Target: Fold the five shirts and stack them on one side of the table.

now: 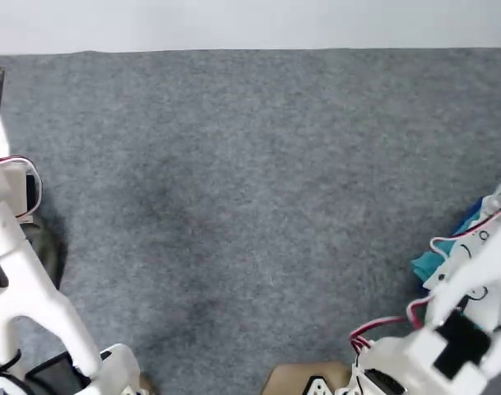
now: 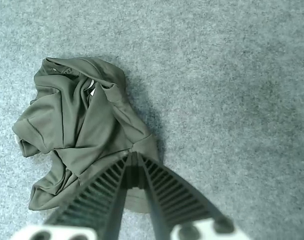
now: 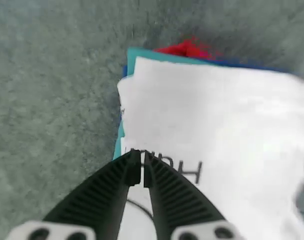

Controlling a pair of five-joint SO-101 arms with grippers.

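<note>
Worktop point(image 1: 250, 206) first: grey, felt-like surface across everything we see, with a strip of pale wall point(image 1: 250, 25) along its far edge. White left arm point(image 1: 24, 288) stands at the left edge, and white right arm point(image 1: 456, 329) at the near right corner. Folded stack point(image 1: 435, 262) lies on the worktop at the right edge, partly under the right arm. It has a white shirt point(image 3: 231, 110) on top, with teal, blue and red edges showing beneath. Olive shirt point(image 2: 82, 125) lies crumpled and unfolded on the worktop at the left edge. Left claw point(image 2: 133, 159) hangs over its hem, fingers pressed together; we see no cloth caught between them. Right claw point(image 3: 142, 156) hovers over the white shirt, fingers all but touching, gripping nothing. Brown board point(image 1: 295, 380) pokes in at the near edge.
</note>
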